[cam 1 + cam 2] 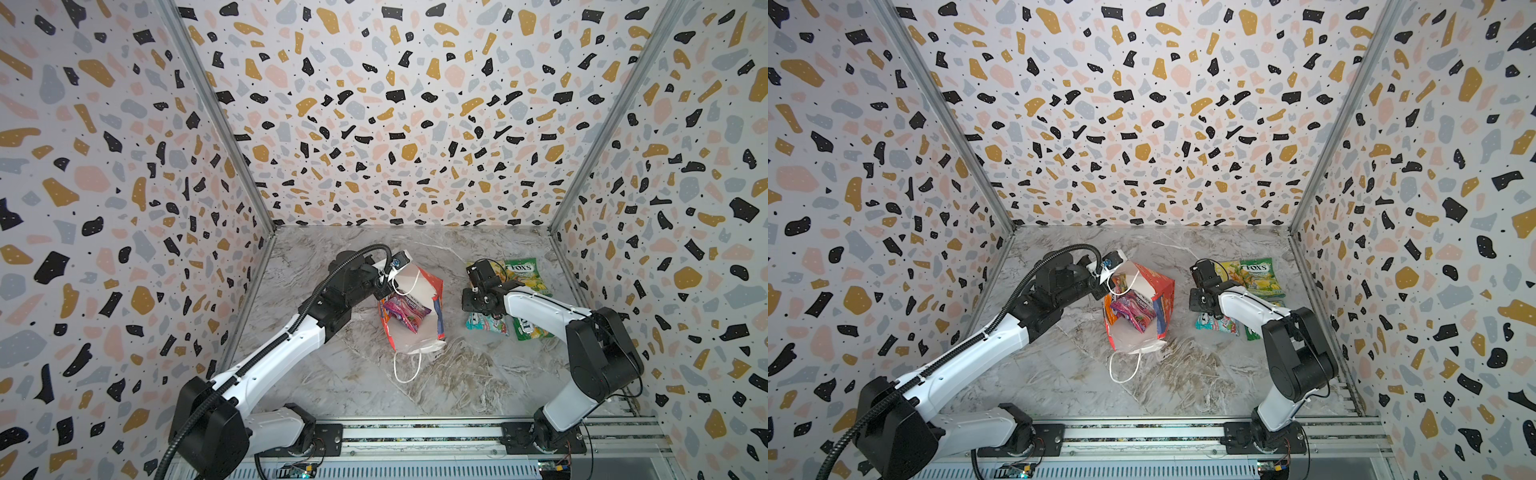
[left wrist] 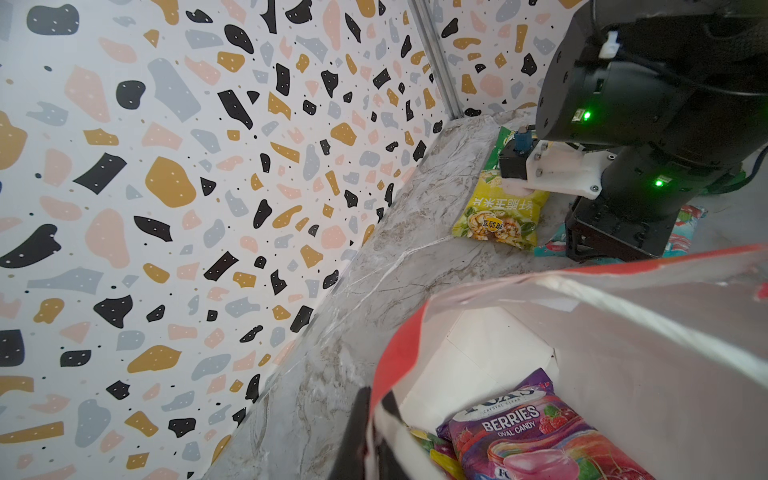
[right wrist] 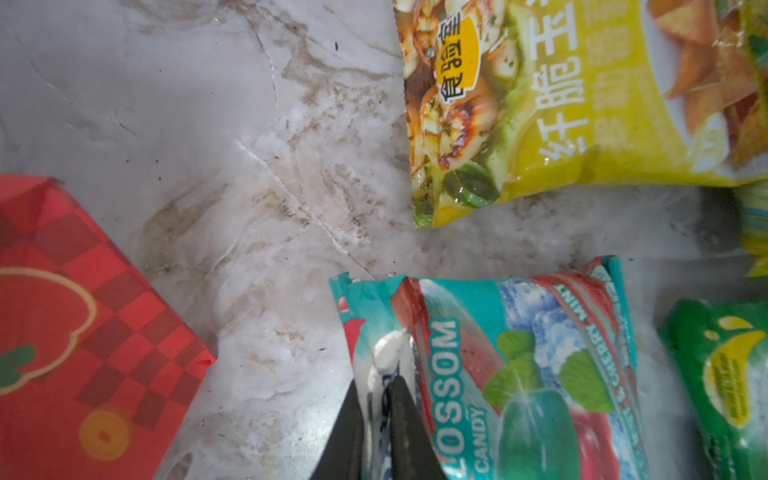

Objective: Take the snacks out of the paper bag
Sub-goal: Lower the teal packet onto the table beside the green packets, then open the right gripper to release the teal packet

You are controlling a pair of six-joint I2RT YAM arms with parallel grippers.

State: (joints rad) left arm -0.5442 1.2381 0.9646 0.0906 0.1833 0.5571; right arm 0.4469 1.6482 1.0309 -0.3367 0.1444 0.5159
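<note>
**L arm at paper bag, R arm at unloaded packets**
L gripper [image 1: 381, 292] jaws are closed on the rim of the paper bag [image 1: 415, 345], mid-worktop [image 1: 353, 374], mouth open. A purple packet [image 1: 405, 311] is seen inside. To the R, teal packet [image 3: 519, 353], yellow packet [image 3: 582, 124] and green packets [image 3: 727, 374] lie on the worktop. R gripper [image 3: 376, 386] jaws sit nearly together astride the teal packet's edge; grip cannot be told.

Marble tabletop [image 1: 353, 386]: bag in the middle, packets off to the right!
The red paper bag [image 1: 432, 284] sits mid-table, its white cord handle [image 1: 405, 370] trailing on the marble. Clustered to its right are the yellow packet [image 3: 582, 104] and green FOX'S packet [image 1: 521, 272] at the back, and the teal packet [image 3: 519, 353] and second green packet [image 1: 528, 328] nearer.
</note>
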